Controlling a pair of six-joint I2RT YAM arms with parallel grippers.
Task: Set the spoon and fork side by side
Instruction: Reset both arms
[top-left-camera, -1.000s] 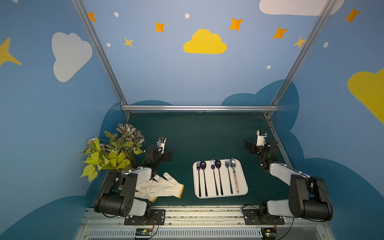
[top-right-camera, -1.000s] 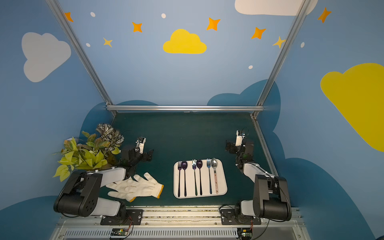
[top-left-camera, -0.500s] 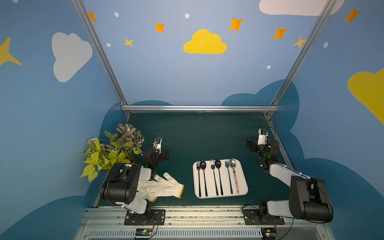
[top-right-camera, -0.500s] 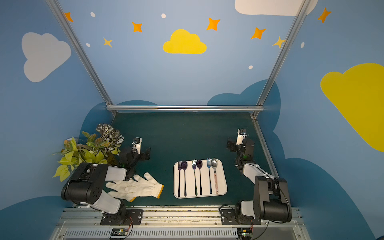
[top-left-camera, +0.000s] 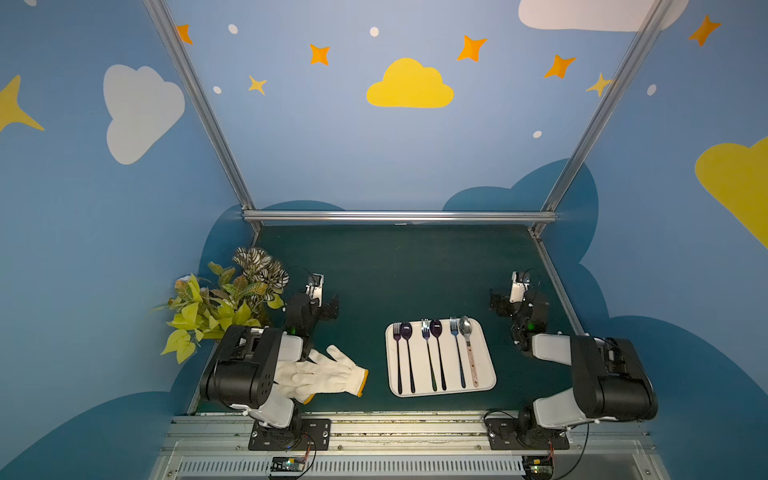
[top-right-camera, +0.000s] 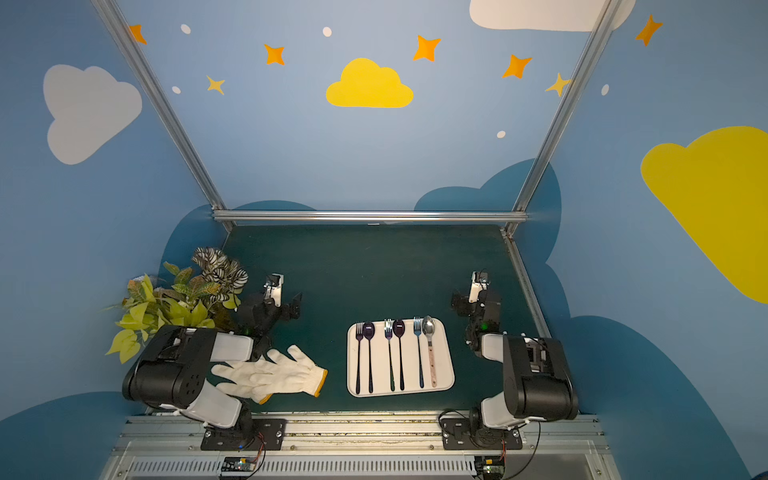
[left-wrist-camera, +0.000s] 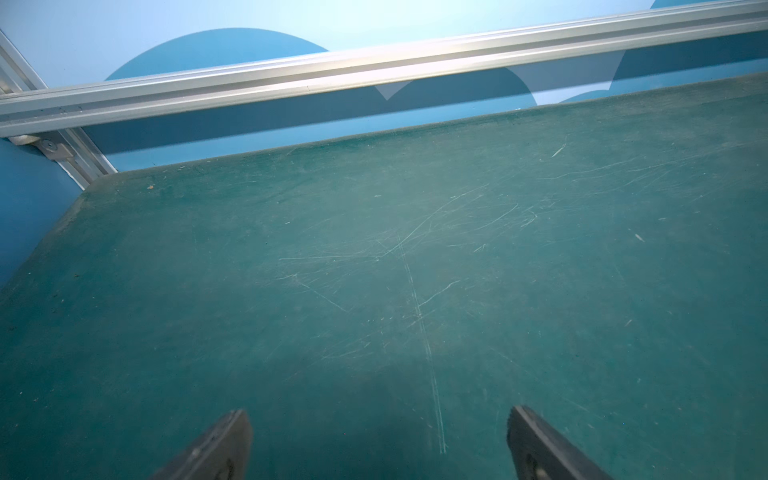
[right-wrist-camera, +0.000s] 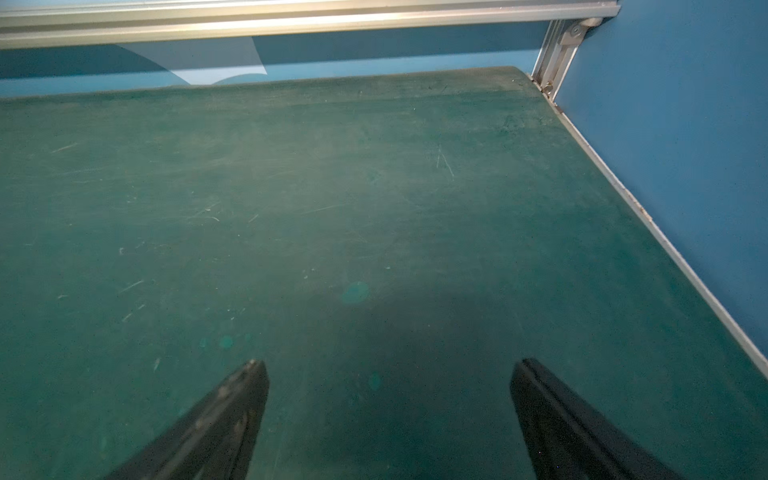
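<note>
Left pincer: the black two-fingered left pincer (left-wrist-camera: 377, 413) stands spread wide and grips nothing; only bare mat shows between its fingertips (left-wrist-camera: 232, 432).
Right pincer: the black two-fingered right pincer (right-wrist-camera: 388, 363) is also spread wide and empty, close to the mat's right-hand edge.
Mat: the scratched dark green table mat (left-wrist-camera: 374, 249) lies beneath both pincers.
Tray: the white rounded rectangular plastic tray (top-left-camera: 484, 361) lies flat on the mat, between the two pincers and drawn back from both towards the arm bases. It is nearer the right pincer and touches neither.
Pair nearest the left pincer: the black-handled fork with dark tines (top-left-camera: 397, 329) lies just beside the black-handled spoon with a purple bowl (top-left-camera: 405, 330), with the fork on the left pincer's side.
Middle pair: the dark-handled fork with silver tines (top-left-camera: 425, 328) lies just beside the dark-handled spoon with a deep purple bowl (top-left-camera: 435, 328).
Pair nearest the right pincer: the blue-handled fork with silver tines (top-left-camera: 454, 327) lies just beside the shiny silver spoon with a pinkish handle (top-left-camera: 465, 326), with the spoon on the right pincer's side.
Lie of the cutlery: all six pieces are parallel on the tray, heads towards the pincers, handles towards the bases.
Gloves: the white knitted work gloves with orange cuffs (top-left-camera: 320, 374) lie behind the left pincer, partly hidden by its arm.
Plant: the artificial plant with yellow-green and striped leaves (top-left-camera: 216, 307) stands just beside the left pincer, on its outer left side.
</note>
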